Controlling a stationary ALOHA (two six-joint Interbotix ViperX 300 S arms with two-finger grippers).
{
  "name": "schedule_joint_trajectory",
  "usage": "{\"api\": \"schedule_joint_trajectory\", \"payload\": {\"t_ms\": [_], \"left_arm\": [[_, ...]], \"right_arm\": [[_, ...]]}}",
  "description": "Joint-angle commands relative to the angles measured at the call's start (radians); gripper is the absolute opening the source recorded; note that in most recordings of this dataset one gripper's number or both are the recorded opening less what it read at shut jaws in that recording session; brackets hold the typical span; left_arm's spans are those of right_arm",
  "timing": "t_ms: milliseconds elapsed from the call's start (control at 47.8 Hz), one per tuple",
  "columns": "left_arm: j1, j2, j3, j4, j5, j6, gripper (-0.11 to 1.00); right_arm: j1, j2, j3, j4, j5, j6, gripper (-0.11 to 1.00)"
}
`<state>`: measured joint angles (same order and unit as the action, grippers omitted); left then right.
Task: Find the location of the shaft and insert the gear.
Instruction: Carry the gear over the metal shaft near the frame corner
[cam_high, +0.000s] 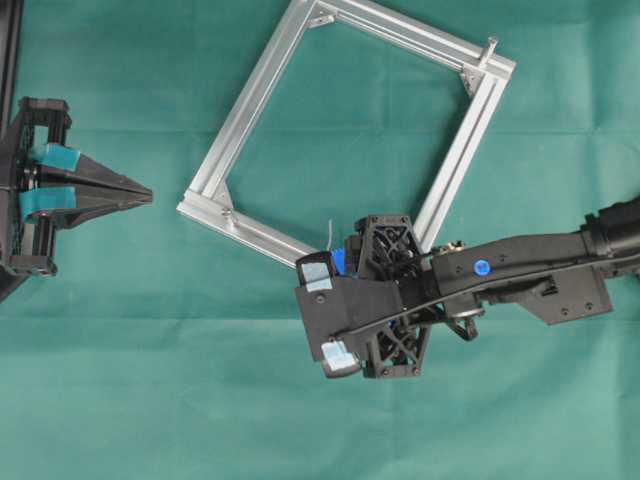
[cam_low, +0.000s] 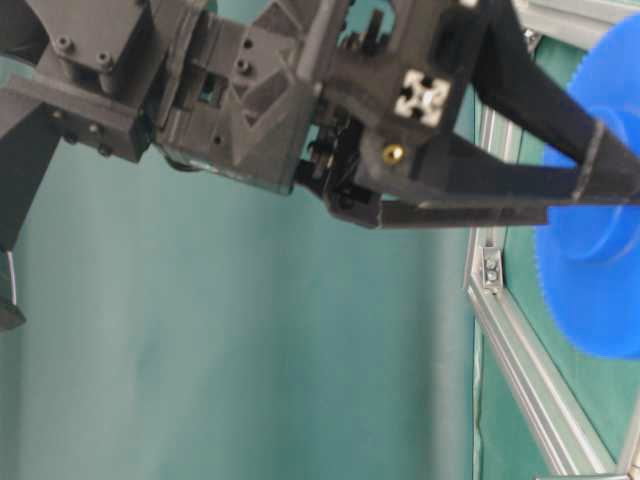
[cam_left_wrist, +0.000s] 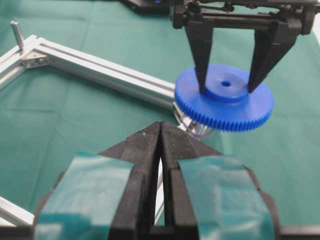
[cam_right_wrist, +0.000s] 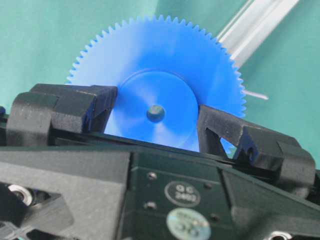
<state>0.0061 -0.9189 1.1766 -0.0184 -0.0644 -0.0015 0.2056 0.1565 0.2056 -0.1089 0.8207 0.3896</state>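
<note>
Right tool (cam_left_wrist: 226, 86) clamped on the hub; left tool (cam_high: 148, 195) shut, parked apart.

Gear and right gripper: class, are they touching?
Touching. The left wrist view shows the right gripper with both fingers pressed against the raised hub of the gear, holding it level.

Robot lab bench: green cloth (cam_high: 150, 400), aluminium frame (cam_high: 250, 90), two arms.

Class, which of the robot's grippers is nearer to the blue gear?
Right. The right gripper grips the gear by its hub; the left gripper sits shut, apart from it, at the left edge.
</note>
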Motion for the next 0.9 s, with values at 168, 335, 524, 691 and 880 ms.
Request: {"api": "schedule_joint_trajectory", "payload": {"t_ms": [168, 335, 524, 691, 880], "left_arm": [[0.002, 0.009, -0.014, -0.003, -0.005, 0.000, 0.01], [0.002, 0.009, -0.012, -0.003, 0.005, 0.000, 0.01], [0.002, 0.009, -0.011, -0.003, 0.012, 0.000, 0.01], [0.002, 0.009, -0.009, -0.003, 0.012, 0.000, 0.01], [0.002, 0.009, -0.008, -0.003, 0.014, -0.002, 0.01]], "right_arm": [[-0.040, -0.018, -0.028, -0.051, -0.035, 0.003, 0.71], [-0.058, -0.018, -0.029, -0.078, -0.038, 0.006, 0.71], [-0.077, -0.021, -0.020, -0.101, -0.029, 0.012, 0.71], [-0.077, -0.028, -0.005, -0.104, -0.020, 0.014, 0.71], [-0.078, -0.055, 0.043, -0.104, -0.018, 0.020, 0.71]]}}
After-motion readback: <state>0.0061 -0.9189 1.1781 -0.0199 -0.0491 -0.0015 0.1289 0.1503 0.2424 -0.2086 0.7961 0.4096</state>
